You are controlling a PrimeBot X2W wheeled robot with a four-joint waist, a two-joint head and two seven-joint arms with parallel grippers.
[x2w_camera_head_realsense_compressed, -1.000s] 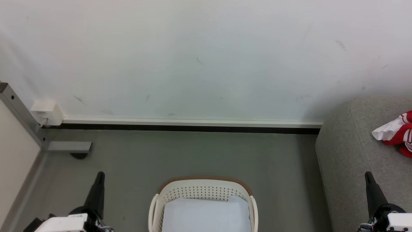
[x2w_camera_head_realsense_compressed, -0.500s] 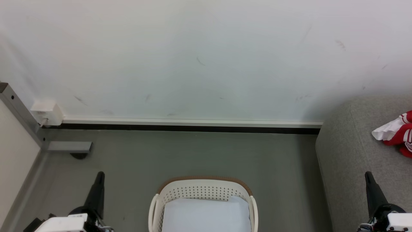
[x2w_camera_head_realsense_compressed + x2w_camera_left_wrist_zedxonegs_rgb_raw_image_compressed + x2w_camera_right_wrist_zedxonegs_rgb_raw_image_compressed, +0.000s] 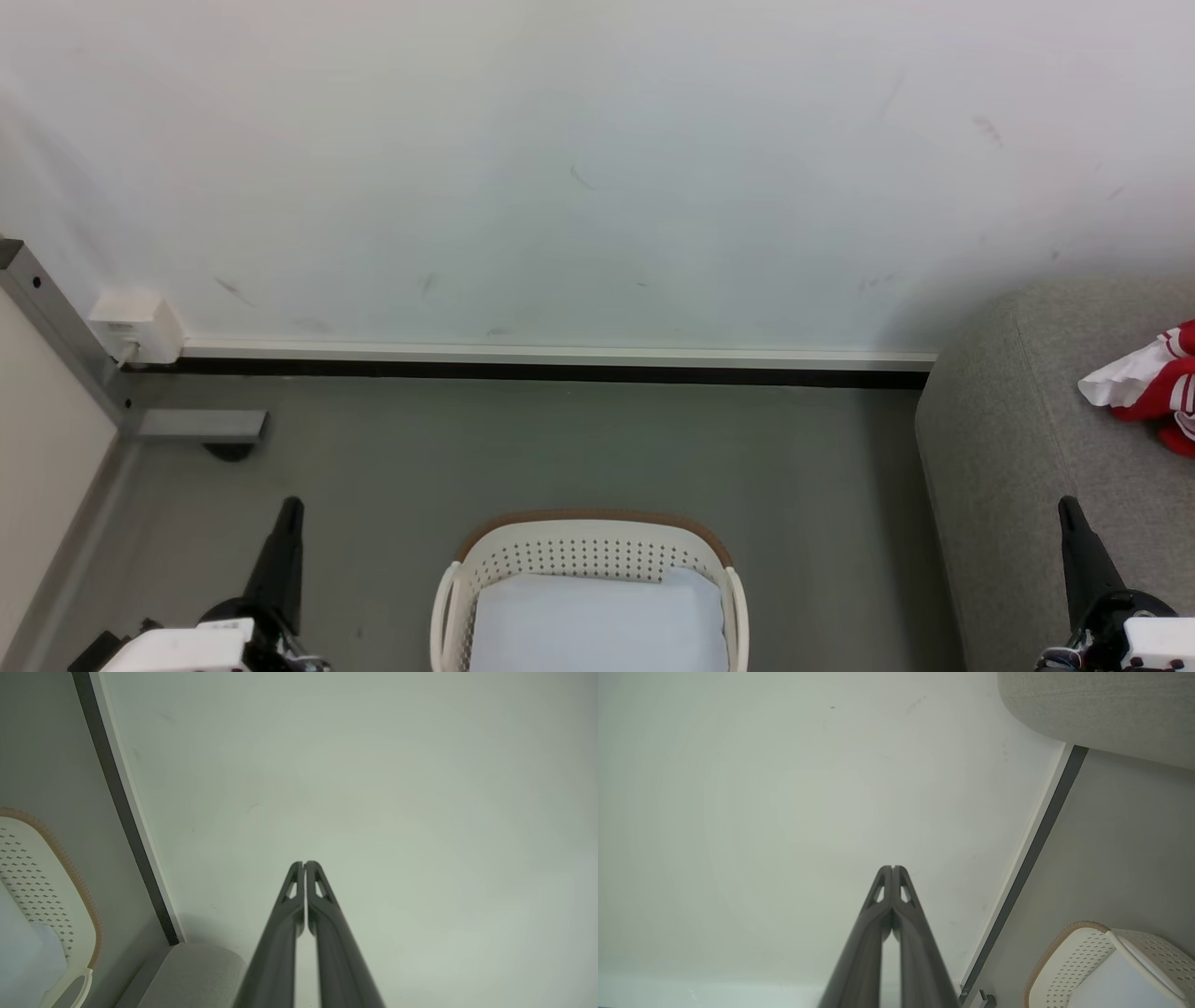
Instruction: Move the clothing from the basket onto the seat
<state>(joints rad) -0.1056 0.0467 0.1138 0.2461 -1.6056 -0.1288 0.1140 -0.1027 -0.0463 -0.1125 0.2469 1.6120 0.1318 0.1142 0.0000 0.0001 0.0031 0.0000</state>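
Note:
The white perforated basket (image 3: pixel 588 553) with a brown rim stands on the floor at the bottom centre, and I see a pale flat sheet (image 3: pixel 597 625) inside it. Red and white clothing (image 3: pixel 1153 387) lies crumpled on the grey seat (image 3: pixel 1018 448) at the right edge. My left gripper (image 3: pixel 291 507) is at the lower left, shut and empty, well left of the basket. My right gripper (image 3: pixel 1067 507) is at the lower right over the seat's front, shut with nothing in it. In the wrist views the left gripper (image 3: pixel 303 863) and the right gripper (image 3: pixel 892 867) point at the white wall, fingers pressed together.
A white wall (image 3: pixel 560 168) with a white and black baseboard (image 3: pixel 560 364) closes the far side. A grey metal frame leg (image 3: pixel 201 427) and a small white box (image 3: pixel 137 327) sit at the left. Grey-green floor (image 3: pixel 579 448) lies between basket and wall.

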